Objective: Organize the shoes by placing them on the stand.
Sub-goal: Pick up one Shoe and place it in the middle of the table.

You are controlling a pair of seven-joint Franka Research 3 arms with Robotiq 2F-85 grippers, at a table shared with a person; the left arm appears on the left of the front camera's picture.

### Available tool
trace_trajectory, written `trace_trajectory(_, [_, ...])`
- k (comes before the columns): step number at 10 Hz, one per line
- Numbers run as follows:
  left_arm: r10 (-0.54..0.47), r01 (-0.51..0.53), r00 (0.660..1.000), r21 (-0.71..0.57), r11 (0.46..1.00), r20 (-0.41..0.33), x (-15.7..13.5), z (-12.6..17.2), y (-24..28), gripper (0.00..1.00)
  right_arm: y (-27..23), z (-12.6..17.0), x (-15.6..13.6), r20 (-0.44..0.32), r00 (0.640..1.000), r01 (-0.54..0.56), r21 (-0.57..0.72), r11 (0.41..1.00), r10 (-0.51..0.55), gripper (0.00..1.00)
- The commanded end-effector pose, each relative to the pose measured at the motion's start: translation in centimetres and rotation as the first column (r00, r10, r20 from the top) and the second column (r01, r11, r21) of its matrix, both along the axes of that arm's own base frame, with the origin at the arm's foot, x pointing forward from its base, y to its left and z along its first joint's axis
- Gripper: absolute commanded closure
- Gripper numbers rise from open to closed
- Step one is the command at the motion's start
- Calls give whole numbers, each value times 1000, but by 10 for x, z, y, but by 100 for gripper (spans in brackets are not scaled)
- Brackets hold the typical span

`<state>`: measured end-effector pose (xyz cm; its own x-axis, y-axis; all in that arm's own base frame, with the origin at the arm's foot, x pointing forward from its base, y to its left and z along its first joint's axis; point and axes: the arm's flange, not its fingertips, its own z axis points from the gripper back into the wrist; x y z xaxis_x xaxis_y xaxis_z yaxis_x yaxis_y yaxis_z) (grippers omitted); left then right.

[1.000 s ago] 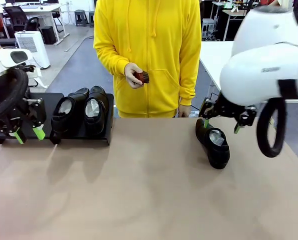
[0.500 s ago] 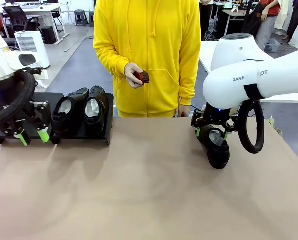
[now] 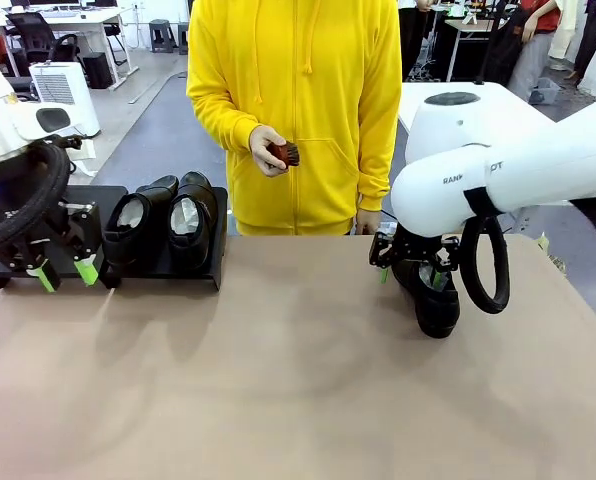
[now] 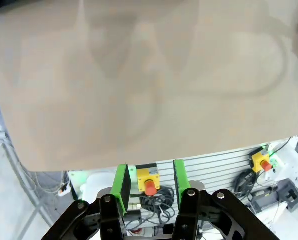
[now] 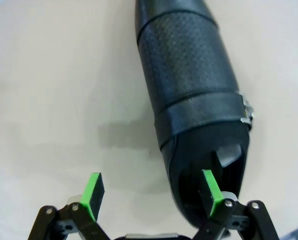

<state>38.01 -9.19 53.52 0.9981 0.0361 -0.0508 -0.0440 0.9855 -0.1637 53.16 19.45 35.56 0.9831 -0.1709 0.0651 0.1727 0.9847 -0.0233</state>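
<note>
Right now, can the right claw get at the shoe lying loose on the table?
Probably yes: the right claw is open over the shoe, one pad inside its opening, one outside the wall, nothing between.

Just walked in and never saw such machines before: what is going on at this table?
Two robot arms are tidying black shoes onto a low black stand. Two shoes sit on it. The right arm's tool is open at the heel of a third shoe lying on the table, one finger inside its opening and one outside, not yet closed. The left arm's tool hangs partly open and empty near the stand. A person in yellow holds a small brown brush.
</note>
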Motion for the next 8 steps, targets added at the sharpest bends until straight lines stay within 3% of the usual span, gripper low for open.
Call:
trace_trajectory(1, [-8,8,1000,0,1000,-1,-2,0,3,52,1,0,12,15,994,-109,-38,993,110,0])
trace_trajectory(3, [-8,8,1000,0,1000,-1,-2,0,3,52,3,-13,13,-26,981,-194,-64,979,193,0])
trace_trajectory(8, [-8,8,1000,0,1000,-1,-2,0,3,52,-1,-22,11,-9,978,-207,-37,978,207,95])
